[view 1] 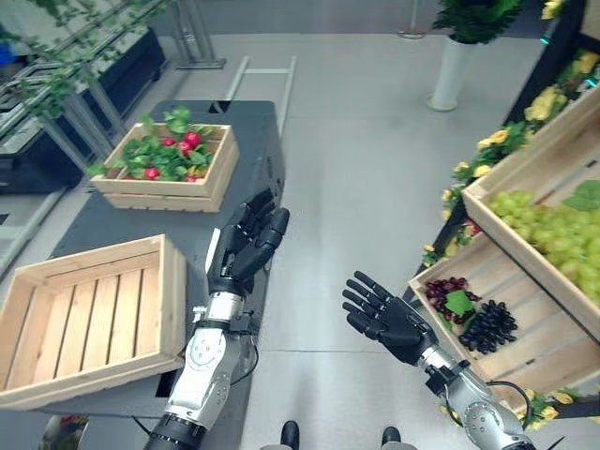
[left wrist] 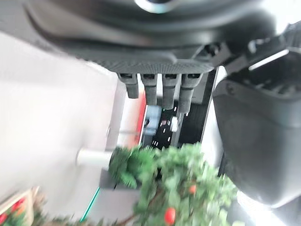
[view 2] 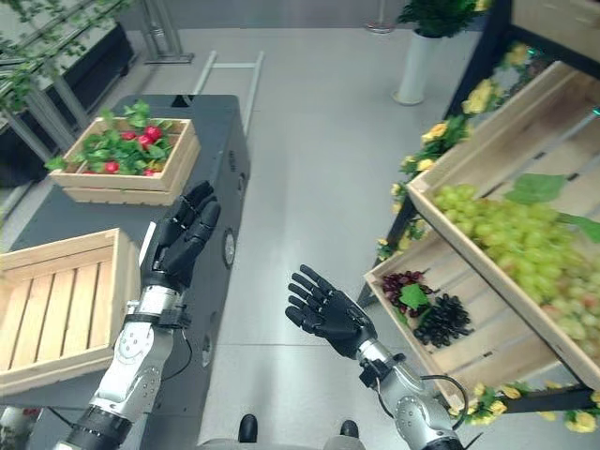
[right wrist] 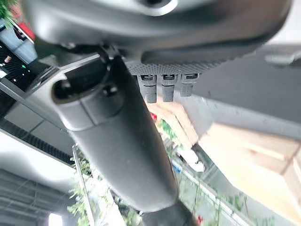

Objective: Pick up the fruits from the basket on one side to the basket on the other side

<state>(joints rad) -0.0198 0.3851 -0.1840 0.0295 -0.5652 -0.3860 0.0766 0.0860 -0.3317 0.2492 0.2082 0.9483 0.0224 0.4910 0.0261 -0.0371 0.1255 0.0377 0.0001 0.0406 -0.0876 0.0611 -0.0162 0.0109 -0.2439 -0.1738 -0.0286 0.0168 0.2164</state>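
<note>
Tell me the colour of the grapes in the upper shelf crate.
Light green grapes, best seen in the right eye view.

Both eye views look steeply down from the robot's head onto the same stretch of floor, taking the dark tabletop (view 1: 225, 178) as landmark: it lies on the robot's left, carrying the empty wooden crate (view 1: 89, 314) and, farther off, the crate of red fruit (view 2: 122, 150), with the slanted shelf of grapes (view 2: 506, 234) across the floor from it. The right eye view sits slightly to one side, so everything is shifted sideways. Each wrist view looks along its own hand from very close, the left hand (left wrist: 155, 70) and right hand (right wrist: 162, 84) darkening the frame, greenery showing beyond.
</note>
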